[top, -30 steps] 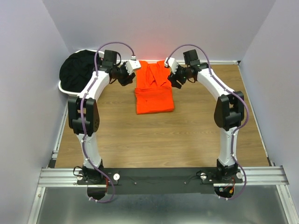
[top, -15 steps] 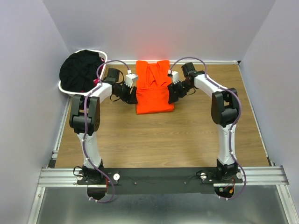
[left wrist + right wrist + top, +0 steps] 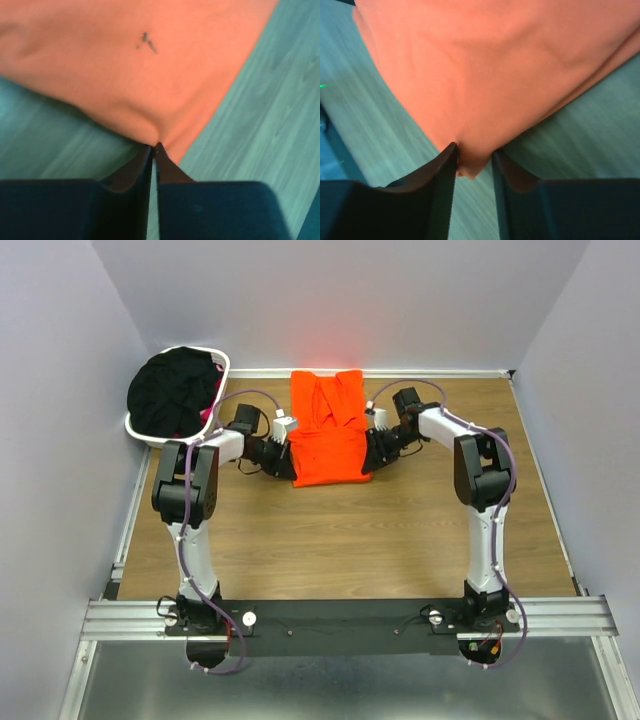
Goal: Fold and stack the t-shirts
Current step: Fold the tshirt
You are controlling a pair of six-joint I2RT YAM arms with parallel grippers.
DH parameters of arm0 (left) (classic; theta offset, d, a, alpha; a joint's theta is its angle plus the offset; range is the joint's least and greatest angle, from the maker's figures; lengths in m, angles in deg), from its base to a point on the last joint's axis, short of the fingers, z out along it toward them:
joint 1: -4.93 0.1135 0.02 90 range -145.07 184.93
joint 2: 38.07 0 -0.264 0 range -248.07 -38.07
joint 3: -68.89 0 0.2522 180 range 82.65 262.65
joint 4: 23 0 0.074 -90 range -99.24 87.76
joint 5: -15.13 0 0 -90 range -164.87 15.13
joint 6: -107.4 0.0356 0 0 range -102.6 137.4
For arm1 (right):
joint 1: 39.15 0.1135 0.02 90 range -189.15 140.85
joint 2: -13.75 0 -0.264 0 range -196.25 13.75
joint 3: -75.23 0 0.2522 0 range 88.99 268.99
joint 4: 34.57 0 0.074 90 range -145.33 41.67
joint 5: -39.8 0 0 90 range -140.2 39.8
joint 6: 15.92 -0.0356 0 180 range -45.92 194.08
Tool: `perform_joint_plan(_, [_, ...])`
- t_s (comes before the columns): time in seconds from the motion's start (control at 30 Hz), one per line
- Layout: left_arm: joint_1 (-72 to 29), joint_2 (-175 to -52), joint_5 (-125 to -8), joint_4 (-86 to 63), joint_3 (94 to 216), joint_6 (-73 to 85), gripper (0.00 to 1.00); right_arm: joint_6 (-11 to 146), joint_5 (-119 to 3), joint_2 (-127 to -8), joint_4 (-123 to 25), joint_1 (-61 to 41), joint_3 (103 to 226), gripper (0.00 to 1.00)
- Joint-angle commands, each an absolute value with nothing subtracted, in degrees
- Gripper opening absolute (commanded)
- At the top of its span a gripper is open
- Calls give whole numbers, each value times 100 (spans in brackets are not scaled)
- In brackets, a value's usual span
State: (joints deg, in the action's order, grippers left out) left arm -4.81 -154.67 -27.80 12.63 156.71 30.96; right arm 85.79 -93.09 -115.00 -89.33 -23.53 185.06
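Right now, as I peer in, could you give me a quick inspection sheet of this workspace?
Surface: wooden table, brown planks.
Job's things: orange shirt partly folded, lying flat at the far middle; black shirts and a bit of pink cloth heaped in the basket.
Clutter: white basket at the far left corner; nothing else seen.
Hands: left hand pinched shut on the orange shirt's left edge; right hand has its fingers apart with the shirt's right edge between them.
Cables: purple cables looped along both arms.
Surroundings: pale walls on three sides; metal rail at the near edge.
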Motion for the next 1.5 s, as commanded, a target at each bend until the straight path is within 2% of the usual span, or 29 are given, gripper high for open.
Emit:
perform_joint_plan(0.0, [-693, -15427, -2758, 1703, 15298, 3330, 0, 8551, -8958, -11467, -9210, -2333, 18014, 35])
perform_joint_plan(0.03, [-720, -15287, -2819, 1748, 15227, 3400, 0, 8568, -8923, -11318, -9219, -2342, 17839, 27])
perform_joint_plan(0.13, [-851, -14997, -2925, 1888, 14911, 3462, 0, 8744, -8651, -10993, -9254, -2351, 17400, 13])
perform_joint_plan(0.23, [-974, -14864, -3004, 2046, 14639, 3445, 0, 8981, -8413, -10807, -9420, -2359, 17161, 8])
perform_joint_plan(0.3, [-1018, -14802, -3083, 2196, 14559, 3549, 0, 9200, -8334, -10650, -9570, -2359, 17012, 12])
perform_joint_plan(0.33, [-1019, -14741, -3101, 2353, 14489, 3594, 2, 9262, -8255, -10588, -9710, -2368, 16976, 28])
perform_joint_plan(0.4, [-992, -14592, -3206, 2460, 14435, 3717, 14, 9499, -8228, -10325, -9851, -2403, 16950, 42])
perform_joint_plan(0.47, [-879, -14234, -3241, 2548, 14435, 3822, 24, 9692, -8175, -10131, -10018, -2438, 16993, 47])
perform_joint_plan(0.67, [-746, -13791, -3558, 2425, 15199, 3919, 25, 9852, -8201, -9752, -10186, -2465, 17633, 47])
perform_joint_plan(0.93, [-729, -14669, -3567, 1959, 16113, 3428, 40, 9378, -8482, -10990, -9975, -2465, 19233, 47])
perform_joint_plan(1.23, [-729, -15258, -3768, 1809, 16666, 3155, 42, 8938, -8623, -12062, -9869, -2456, 20455, 52])
perform_joint_plan(1.33, [-729, -15399, -3847, 1871, 16808, 3164, 47, 8911, -8676, -12248, -9861, -2456, 20561, 55])
perform_joint_plan(1.47, [-737, -15514, -3874, 1880, 16905, 3120, 47, 8876, -8746, -12345, -9808, -2465, 20606, 55])
